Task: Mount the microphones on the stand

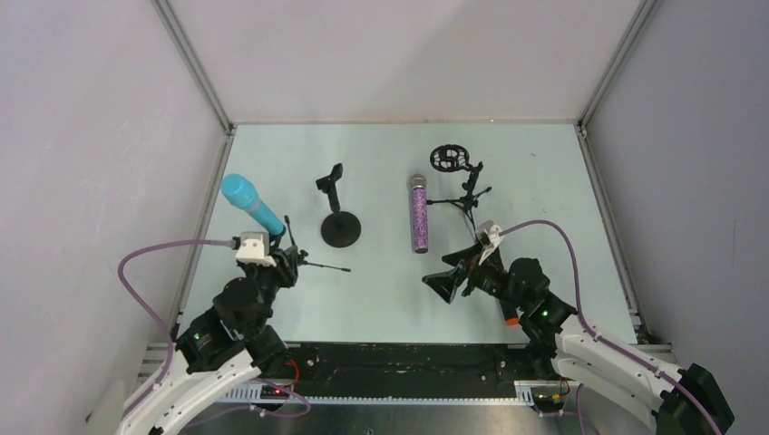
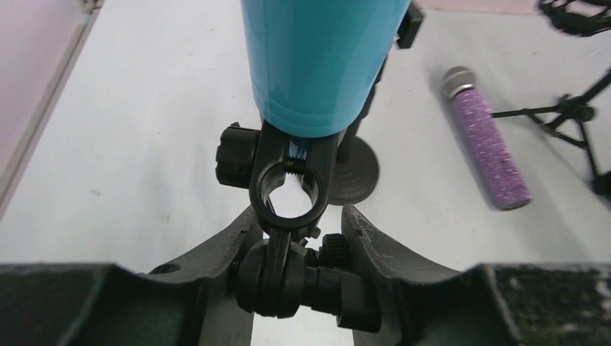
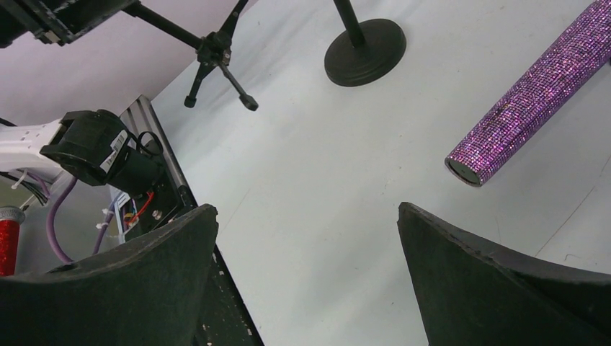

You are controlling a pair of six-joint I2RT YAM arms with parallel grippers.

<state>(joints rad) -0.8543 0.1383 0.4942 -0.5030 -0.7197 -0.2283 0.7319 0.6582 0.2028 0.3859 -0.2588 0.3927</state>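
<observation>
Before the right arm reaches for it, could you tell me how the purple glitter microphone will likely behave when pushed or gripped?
The purple glitter microphone is a cylinder lying flat on the table, so a sideways push would probably roll it. It looks rigid and should not flex. Its rough glitter skin likely resists slipping.

Bright, even light; soft shadows

Light blue microphone (image 1: 252,203); black tripod stand (image 2: 270,148); purple glitter microphone (image 1: 419,220), silver head.
</observation>
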